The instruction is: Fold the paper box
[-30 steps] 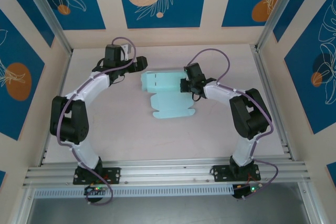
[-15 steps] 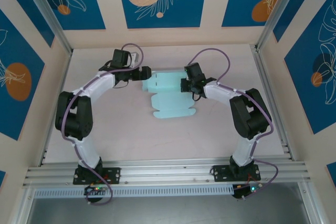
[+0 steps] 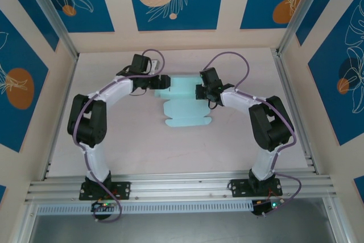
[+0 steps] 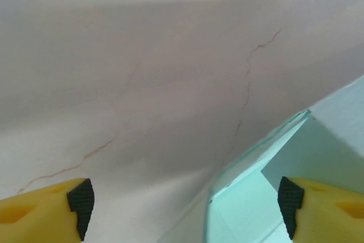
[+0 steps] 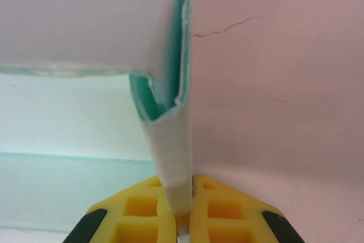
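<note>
A: Where is the box (image 3: 183, 106) now?
B: It lies on the desk (image 3: 142, 140), near the middle of the far edge, between the two arms. Its far part is raised like a wall. The near part, with the tabs, is flat.
A: How far is the folding?
B: I judge it is at an early stage. One side stands up; the other sides and the tabs are left to do.
A: And the grippers?
B: The right gripper (image 5: 183, 211) is closed tightly on a doubled edge at the box's right end. The left gripper (image 4: 185, 200) has its fingers wide apart around the left corner and grips nothing.
A: Is anything inside?
B: No. It is not yet a container, and I see nothing in the fold.
</note>
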{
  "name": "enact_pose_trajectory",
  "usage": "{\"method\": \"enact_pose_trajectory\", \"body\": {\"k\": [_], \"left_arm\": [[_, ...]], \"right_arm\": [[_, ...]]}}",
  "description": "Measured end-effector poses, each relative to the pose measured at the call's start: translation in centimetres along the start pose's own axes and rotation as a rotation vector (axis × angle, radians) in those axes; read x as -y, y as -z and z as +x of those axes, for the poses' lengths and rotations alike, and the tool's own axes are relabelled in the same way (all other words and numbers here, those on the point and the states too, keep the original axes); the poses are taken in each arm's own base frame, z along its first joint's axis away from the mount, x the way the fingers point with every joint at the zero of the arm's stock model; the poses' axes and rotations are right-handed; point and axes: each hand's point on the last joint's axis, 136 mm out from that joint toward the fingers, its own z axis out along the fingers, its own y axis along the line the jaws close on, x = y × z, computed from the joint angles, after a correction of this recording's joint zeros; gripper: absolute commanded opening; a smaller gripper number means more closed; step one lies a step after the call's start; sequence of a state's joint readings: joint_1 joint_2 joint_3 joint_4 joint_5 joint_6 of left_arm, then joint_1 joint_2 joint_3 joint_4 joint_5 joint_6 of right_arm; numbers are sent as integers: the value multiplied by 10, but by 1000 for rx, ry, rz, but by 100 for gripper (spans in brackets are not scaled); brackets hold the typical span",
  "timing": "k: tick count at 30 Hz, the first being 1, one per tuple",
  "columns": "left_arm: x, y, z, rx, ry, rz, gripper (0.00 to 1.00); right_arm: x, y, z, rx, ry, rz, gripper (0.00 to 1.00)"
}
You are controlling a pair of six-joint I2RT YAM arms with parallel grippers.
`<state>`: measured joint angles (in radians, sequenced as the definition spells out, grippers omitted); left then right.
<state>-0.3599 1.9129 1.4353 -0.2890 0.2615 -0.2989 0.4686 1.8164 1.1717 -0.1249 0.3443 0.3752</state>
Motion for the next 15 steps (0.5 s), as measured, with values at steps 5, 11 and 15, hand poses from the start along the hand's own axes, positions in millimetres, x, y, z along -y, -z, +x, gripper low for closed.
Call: {"method": "enact_pose_trajectory", "body": {"k": [5,11,15], "left_arm": [[8,-4,-2,13,27,15,49],[11,-6,-7,45,75,34,55],[14,-9,-3,45,123,64,66]], "right_arm": [[1,-1,0,-2,-8,24,0],[2,-7,-2,-13,-24,65,0],[7,-12,-2,-33,-30,112,0]]}}
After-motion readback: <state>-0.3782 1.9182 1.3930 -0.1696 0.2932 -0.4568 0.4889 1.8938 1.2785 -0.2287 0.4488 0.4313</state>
